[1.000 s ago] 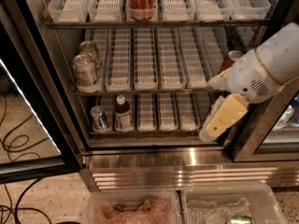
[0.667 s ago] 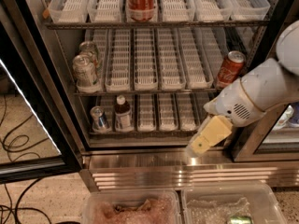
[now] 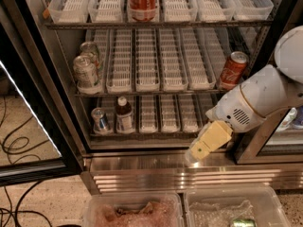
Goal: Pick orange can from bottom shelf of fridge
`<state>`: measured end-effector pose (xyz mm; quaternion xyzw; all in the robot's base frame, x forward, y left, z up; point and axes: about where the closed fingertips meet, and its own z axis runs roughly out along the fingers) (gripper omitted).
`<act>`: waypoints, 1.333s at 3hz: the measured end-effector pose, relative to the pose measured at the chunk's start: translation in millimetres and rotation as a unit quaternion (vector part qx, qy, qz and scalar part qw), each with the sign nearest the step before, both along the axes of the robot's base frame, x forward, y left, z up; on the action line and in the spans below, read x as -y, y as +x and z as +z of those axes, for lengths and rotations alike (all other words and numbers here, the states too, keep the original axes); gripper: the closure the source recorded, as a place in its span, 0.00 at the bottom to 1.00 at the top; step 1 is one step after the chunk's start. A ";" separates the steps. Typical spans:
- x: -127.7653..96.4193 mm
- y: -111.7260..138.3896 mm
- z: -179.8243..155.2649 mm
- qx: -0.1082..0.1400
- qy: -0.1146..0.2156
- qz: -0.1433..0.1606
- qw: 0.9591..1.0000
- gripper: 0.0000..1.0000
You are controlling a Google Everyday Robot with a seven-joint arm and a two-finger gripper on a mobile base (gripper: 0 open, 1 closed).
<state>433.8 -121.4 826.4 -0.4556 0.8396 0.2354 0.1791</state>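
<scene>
In the camera view, the orange can (image 3: 233, 70) stands upright at the right end of a tier of the fridge (image 3: 271, 37), close to the black door frame. By these pictures that tier is the middle of the three in sight, not the bottom shelf (image 3: 165, 115), which runs below the can and to its left.

The hand (image 3: 201, 149) hangs below the orange can and a little left of it, lower than the bottom shelf's front edge and in front of the ribbed steel base (image 3: 156, 174). Whether the hand is wide or narrow cannot be told. Nothing is seen in it.

A second ago the white arm (image 3: 258, 98) covered the orange can. It has since swung down and leftward, so the can now shows clear above it. That probably means the hand is lining up on the bottom shelf, while the can sits higher and to the right. The grasp is not yet begun.

Far to the left of the orange can, on the bottom shelf, stand a small silver-and-blue can (image 3: 99, 119) and a brown bottle (image 3: 124, 115). A red cola can (image 3: 142, 1) stands above the orange can and to its left.
</scene>
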 end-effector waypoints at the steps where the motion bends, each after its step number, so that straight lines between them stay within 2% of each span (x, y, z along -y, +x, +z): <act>1: -7.6 5.5 -18.7 -0.003 0.050 -0.001 0.999 0.00; 2: -26.6 12.4 -56.7 -0.016 0.150 0.003 0.989 0.00; 3: -43.5 17.1 -91.7 -0.038 0.229 -0.006 0.973 0.00; 4: -52.4 20.3 -112.7 -0.053 0.274 -0.011 0.960 0.00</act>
